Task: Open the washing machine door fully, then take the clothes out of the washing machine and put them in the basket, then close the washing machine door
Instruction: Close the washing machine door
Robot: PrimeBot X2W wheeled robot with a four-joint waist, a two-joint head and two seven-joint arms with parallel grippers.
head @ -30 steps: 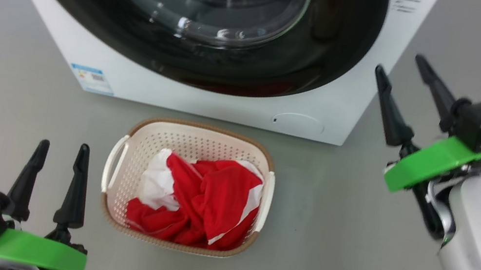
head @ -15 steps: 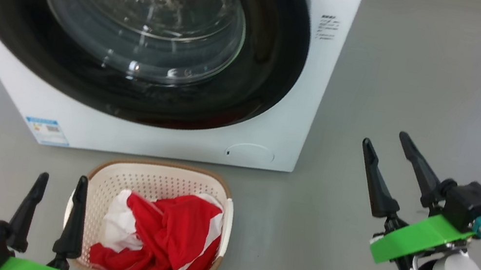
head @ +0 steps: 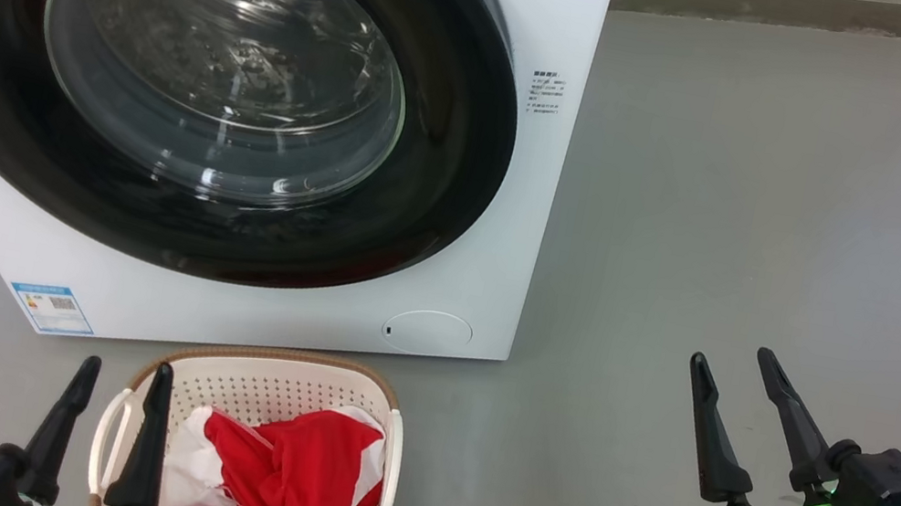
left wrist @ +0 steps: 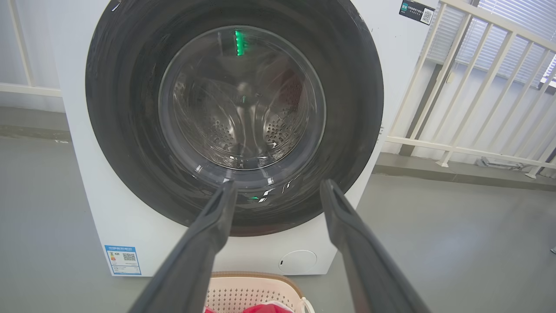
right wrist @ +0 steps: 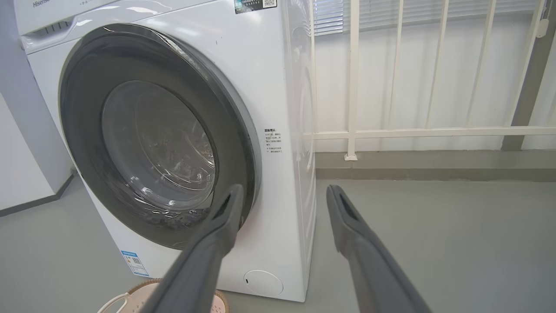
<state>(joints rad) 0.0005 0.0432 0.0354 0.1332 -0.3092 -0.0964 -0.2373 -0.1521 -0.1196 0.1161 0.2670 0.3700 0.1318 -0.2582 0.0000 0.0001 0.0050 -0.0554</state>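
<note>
from the head, the washing machine (head: 565,23) stands with its door (head: 450,151) shut flush, and just in front sits the basket (head: 274,357) with the red and white clothes (head: 298,486) heaped inside; the left gripper (head: 127,366) hovers at the basket's left edge, the right gripper (head: 730,355) well off to the right, both spread wide and empty. the left wrist camera looks between parted fingers (left wrist: 204,243) at the closed door, basket rim below. the right wrist camera faces the machine's right front corner, a white railing (right wrist: 352,87) behind.
</note>
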